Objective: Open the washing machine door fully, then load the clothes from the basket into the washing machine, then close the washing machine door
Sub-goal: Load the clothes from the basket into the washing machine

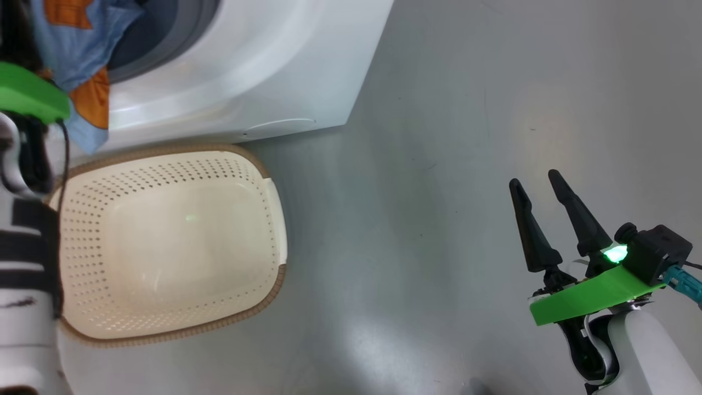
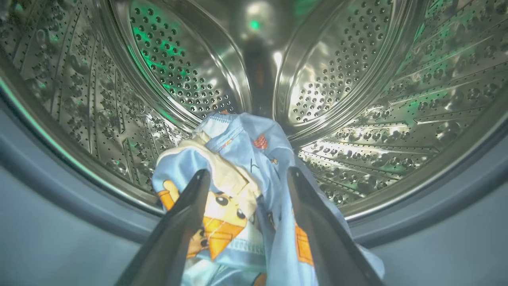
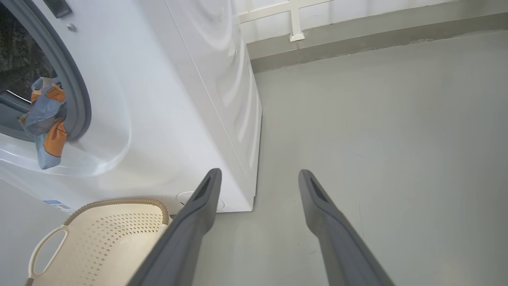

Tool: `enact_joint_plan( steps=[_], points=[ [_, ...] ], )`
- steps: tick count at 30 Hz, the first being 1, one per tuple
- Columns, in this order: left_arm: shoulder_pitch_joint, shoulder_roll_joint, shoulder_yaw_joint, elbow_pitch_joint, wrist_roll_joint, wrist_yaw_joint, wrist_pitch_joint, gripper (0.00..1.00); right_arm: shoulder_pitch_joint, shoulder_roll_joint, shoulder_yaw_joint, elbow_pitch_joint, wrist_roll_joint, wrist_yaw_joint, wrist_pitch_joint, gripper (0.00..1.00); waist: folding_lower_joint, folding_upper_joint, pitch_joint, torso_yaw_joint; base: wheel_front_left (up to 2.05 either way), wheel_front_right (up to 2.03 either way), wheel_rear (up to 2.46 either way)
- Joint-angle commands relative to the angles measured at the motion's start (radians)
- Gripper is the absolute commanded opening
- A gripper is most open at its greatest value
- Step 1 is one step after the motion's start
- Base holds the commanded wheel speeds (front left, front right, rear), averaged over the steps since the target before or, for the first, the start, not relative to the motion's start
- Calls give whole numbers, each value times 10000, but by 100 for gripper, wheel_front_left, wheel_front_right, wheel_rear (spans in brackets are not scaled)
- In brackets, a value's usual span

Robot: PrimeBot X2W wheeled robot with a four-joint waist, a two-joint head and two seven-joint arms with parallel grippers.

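The left gripper (image 2: 248,171) reaches into the washing machine (image 1: 274,66). Its 2 fingers are spread wide, and the clothes (image 2: 238,139) lie loose between them at the steel drum (image 2: 357,79) mouth, not pinched. Some blue fabric hangs out over the grey seal (image 3: 77,103), so I'd judge it needs pushing deeper before closing up. The basket (image 1: 164,170), with no cloth in it, sits on the floor (image 1: 439,164) just before the machine. The right gripper (image 1: 535,179) hovers open, well apart, out of the way.

The grey floor (image 1: 439,247) is smooth and glossy, catching pale glare. A white frame (image 3: 294,20) stands against the far wall (image 3: 377,10).
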Motion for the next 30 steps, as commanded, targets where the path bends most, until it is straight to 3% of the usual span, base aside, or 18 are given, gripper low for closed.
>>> enact_joint_plan(
  steps=[1,20,30],
  points=[
    [347,368,225,-397,-42,-15,-51,100,192,-113,137,-203,-1,29,-118,100,0,0,-87,122,0,0,0],
    [4096,-945,821,-2860,325,-15,-51,100,590,-468,-202,-197,-39,29,-118,100,0,0,-772,906,0,0,0],
    [5798,-1226,704,-4023,288,-15,-51,100,786,-618,-265,-145,-23,29,-118,100,0,0,-1081,1133,0,0,0]
  ],
)
